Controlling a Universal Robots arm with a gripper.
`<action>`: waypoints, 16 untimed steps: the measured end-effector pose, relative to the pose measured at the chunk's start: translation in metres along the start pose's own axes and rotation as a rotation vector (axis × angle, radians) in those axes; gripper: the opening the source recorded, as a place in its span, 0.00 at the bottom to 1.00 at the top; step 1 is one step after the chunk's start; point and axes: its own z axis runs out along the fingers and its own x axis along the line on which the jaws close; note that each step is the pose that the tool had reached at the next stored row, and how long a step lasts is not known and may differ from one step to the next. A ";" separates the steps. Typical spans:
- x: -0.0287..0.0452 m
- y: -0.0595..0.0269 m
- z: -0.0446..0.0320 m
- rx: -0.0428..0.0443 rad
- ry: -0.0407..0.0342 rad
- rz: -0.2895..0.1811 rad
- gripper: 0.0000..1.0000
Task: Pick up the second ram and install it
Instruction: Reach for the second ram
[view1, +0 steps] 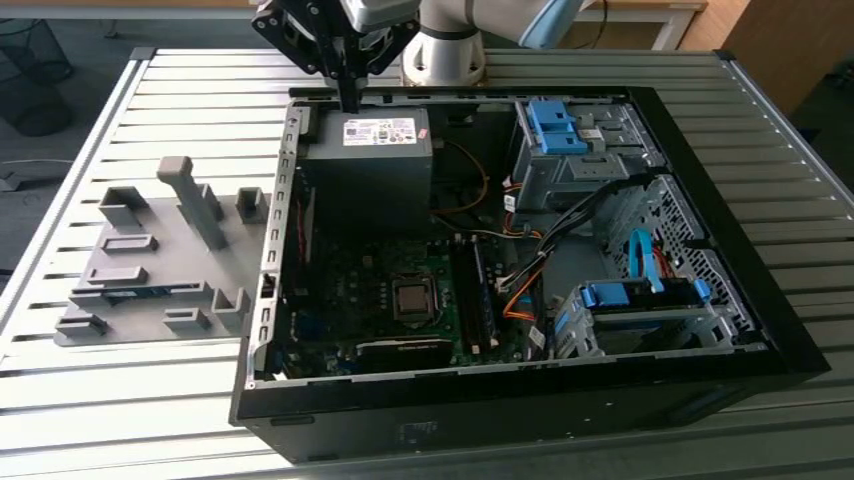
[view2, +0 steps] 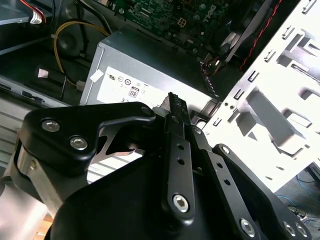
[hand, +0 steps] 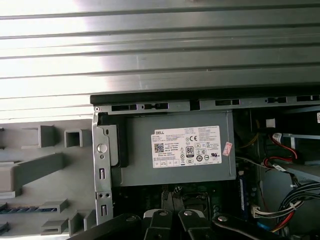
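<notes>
Hovering over power supply (view1: 367, 165) in case (view1: 534, 420), fingers (view1: 350, 90) clenched, empty; second ram (view1: 140, 293) in gray holder (view1: 134, 330).

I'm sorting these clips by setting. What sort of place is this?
Probably a robotics lab or workshop set up for computer assembly: an open desktop computer case lies on a slatted metal table, gray holder blocks stand beside it, and a robot arm stands past the case.

Well apart from the power supply (view1: 367, 165), the gray holder (view1: 147, 250) hides all but a thin teal edge of the second ram (view1: 140, 293), and beyond it the arm (view1: 447, 45) is cut off by the picture's edge.
</notes>
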 end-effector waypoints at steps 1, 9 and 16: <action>0.0002 0.0000 0.0000 0.0001 0.0000 0.000 0.11; 0.0026 -0.0002 0.0002 0.0000 0.0000 0.000 0.11; 0.0051 -0.0004 0.0003 0.0000 0.0000 0.000 0.11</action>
